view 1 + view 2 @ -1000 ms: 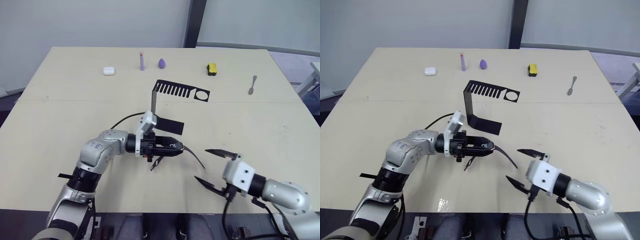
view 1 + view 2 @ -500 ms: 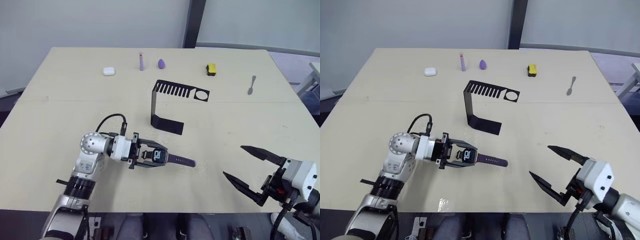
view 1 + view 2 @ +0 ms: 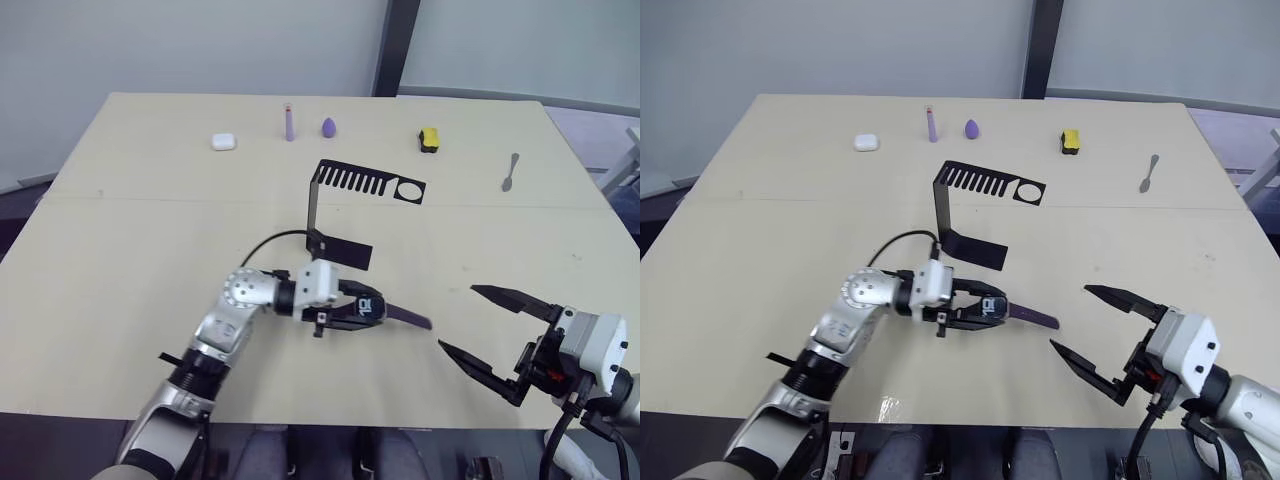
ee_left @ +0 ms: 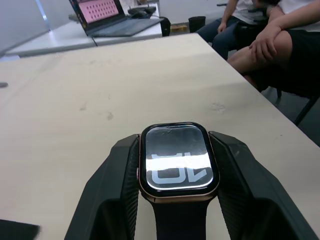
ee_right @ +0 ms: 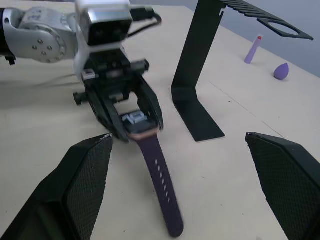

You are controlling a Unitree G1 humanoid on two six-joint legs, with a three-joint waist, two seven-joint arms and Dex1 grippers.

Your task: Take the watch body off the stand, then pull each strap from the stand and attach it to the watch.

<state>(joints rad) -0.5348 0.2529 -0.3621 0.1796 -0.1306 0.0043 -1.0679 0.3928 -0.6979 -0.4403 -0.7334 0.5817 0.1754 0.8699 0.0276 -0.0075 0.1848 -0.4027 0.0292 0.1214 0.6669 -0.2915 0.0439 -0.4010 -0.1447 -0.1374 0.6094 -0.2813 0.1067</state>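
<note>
My left gripper (image 3: 366, 309) is shut on the watch body (image 4: 177, 162), whose dark screen with white marks faces up between the two black fingers (image 4: 116, 186). It sits just in front of the foot of the black stand (image 3: 316, 214). A purple strap (image 3: 408, 317) with holes runs from the watch's far edge toward my right gripper, and its end lies on the table. Another dark band (image 4: 177, 226) leaves the watch's near edge toward the wrist. My right gripper (image 3: 459, 318) stands open and empty, a short way right of the strap's tip.
Along the table's far edge are a white earbud case (image 3: 223, 141), a purple tube (image 3: 290, 122), a purple egg shape (image 3: 329, 127) and a yellow-and-black block (image 3: 429, 139). A spoon (image 3: 511, 172) lies far right. Seated people (image 4: 272, 45) show beyond the table.
The right gripper has drawn back to the right, away from the strap. The left gripper swung left with the watch, then came back right, in front of the stand's foot.
</note>
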